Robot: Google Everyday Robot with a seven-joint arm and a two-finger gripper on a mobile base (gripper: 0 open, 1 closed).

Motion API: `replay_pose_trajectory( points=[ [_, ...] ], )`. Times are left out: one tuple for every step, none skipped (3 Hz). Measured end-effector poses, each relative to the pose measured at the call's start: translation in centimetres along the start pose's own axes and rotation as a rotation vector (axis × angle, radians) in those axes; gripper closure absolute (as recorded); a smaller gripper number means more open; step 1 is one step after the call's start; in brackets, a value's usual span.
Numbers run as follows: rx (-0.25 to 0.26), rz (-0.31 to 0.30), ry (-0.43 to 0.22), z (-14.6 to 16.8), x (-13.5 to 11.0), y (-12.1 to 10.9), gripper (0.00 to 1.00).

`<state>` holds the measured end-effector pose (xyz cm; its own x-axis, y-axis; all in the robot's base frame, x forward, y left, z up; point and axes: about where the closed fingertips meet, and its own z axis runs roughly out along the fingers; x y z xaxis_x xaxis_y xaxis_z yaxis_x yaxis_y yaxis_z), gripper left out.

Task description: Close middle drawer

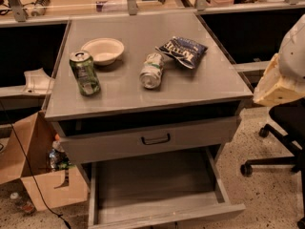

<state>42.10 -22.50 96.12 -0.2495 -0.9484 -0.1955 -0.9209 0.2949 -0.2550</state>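
The middle drawer [157, 182] is pulled far out at the bottom of the view, its deep grey tray bare inside and its low front at the lower frame edge. Above it, the taller-fronted top drawer [119, 144] with a dark bar handle stands slightly ajar. The lowest drawer is hidden. The gripper itself is in view. The arm's white shell and the gripper's cream fingers show at the right edge, level with the cabinet top and to the right of it, well above the open drawer.
On the cabinet top [200, 87] are a green can [85, 73], a white bowl [103, 50], a can lying on its side [152, 70] and a blue chip bag [182, 51]. A cardboard box [40, 175] stands on the left, an office chair [281, 137] on the right.
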Motion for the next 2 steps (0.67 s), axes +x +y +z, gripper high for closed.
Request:
replay_pose_trajectory(
  points=[
    [-0.036,0.045,0.04,2.3,2.9,3.1,1.0],
    [-0.085,0.07,0.065,4.4,4.7,5.4,1.0]
  ],
)
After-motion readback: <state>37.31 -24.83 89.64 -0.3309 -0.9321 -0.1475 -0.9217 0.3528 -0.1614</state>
